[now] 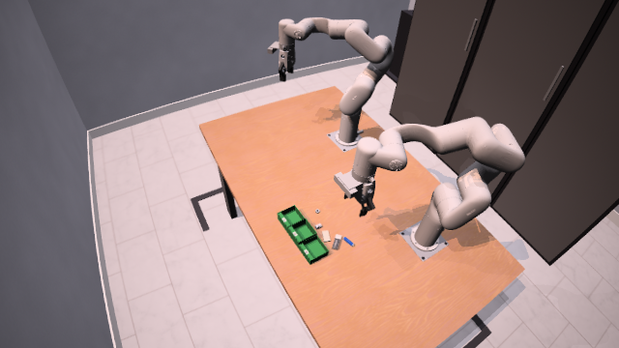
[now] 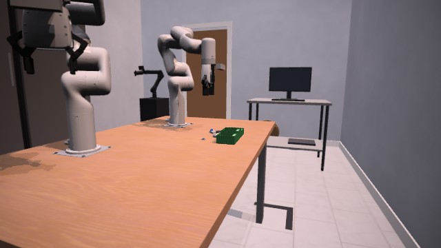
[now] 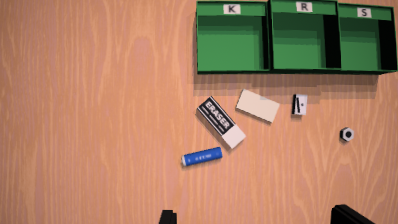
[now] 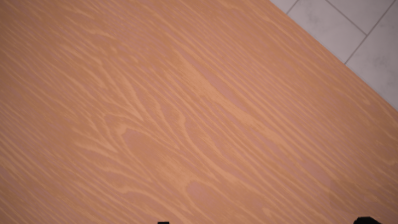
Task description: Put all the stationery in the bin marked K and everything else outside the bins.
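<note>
The green bin marked K (image 3: 250, 9) is the left one of a joined row, beside the bins marked R (image 3: 321, 8) and S (image 3: 381, 13); all three look empty. Outside them lie a black-and-white eraser (image 3: 216, 117) (image 1: 337, 242), a blue cylinder (image 3: 202, 156) (image 1: 348, 241) with small print and a pale end, a flat cream block (image 3: 257, 106) (image 1: 326, 236), a small metal sharpener (image 3: 300, 105) (image 1: 318, 226) and a hex nut (image 3: 346, 134) (image 1: 317, 211). My left gripper (image 1: 358, 204) (image 2: 208, 90) (image 3: 257, 217) is open and empty, above the table near them. My right gripper (image 1: 286, 74) (image 2: 51, 69) is open and empty, far from the bins.
The bin row stands near the long edge of the table (image 1: 251, 164) (image 2: 138, 179). The cream block and sharpener lie close to the bins' wall. The eraser lies near the blue cylinder and cream block. The right wrist view shows bare wood and a table edge.
</note>
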### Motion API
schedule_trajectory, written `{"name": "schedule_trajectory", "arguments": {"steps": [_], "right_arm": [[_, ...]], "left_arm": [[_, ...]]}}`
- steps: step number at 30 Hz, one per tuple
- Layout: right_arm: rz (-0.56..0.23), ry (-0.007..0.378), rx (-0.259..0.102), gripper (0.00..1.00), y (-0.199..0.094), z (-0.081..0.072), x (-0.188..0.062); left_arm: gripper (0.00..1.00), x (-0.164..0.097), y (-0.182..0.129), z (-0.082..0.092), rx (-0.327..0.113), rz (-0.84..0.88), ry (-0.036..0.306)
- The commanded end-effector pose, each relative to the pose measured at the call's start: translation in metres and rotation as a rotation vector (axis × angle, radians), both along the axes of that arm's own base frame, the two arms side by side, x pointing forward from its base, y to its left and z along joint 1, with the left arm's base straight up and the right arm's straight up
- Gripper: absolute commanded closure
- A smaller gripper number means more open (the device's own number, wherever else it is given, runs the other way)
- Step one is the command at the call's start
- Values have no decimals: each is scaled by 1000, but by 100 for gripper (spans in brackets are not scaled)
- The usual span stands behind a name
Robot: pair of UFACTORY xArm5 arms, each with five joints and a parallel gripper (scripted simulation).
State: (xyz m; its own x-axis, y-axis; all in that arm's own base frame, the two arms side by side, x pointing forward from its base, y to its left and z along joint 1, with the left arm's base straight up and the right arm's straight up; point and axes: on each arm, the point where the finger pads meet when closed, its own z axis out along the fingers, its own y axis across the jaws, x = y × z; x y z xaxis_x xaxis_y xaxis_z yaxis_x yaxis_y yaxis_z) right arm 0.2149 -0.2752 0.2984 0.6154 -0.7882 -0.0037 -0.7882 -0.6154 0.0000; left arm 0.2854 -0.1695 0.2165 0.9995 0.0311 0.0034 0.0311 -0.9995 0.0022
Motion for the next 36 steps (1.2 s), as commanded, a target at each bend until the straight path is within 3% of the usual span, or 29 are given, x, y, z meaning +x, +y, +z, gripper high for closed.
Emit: {"name": "schedule_trajectory", "arguments": {"steps": [1,26,36], "right_arm": [[0,-2,-3,0,-1,1,0],[0,-2,-3,0,-1,1,0],[0,-2,-3,0,-1,1,0]], "left_arm": [[0,15,-15,-14,0,19,0],[0,125,-120,-117,0,19,0],[0,127,-123,-119,0,19,0]]}}
